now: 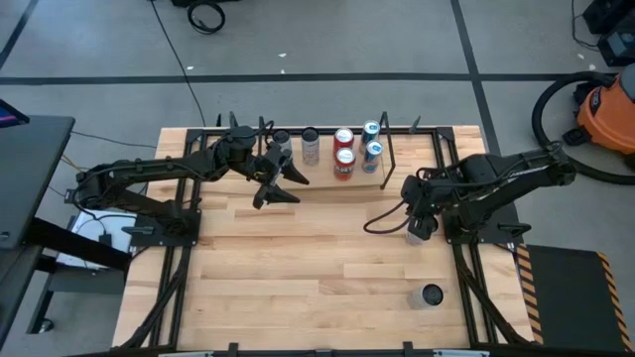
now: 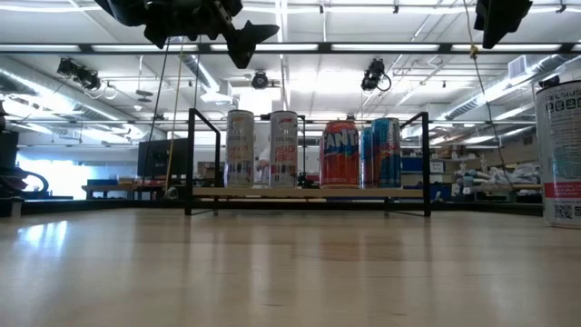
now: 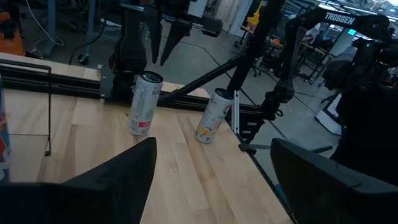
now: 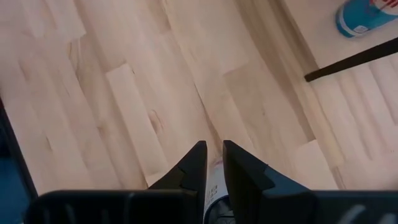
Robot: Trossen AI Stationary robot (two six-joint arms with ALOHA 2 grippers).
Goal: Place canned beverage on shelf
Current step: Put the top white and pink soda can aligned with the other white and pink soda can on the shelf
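The shelf (image 1: 392, 159), black rods round a light wood board, stands at the table's far edge and holds several upright cans (image 2: 283, 150). A white can (image 1: 415, 234) stands upright on the table right of centre; it also shows in the left wrist view (image 3: 142, 104) and the low view (image 2: 563, 150). My right gripper (image 1: 418, 220) hangs above this can, fingers pointing down and shut, clear of its top (image 4: 216, 186). My left gripper (image 1: 280, 184) is open and empty, held high in front of the shelf's left part (image 2: 250, 41).
A second can (image 1: 432, 296) stands upright near the table's near right corner, also seen in the left wrist view (image 3: 213, 117). Bare wood lies between the shelf and the near edge (image 1: 298, 268). An orange vacuum (image 1: 610, 109) sits on the floor at the right.
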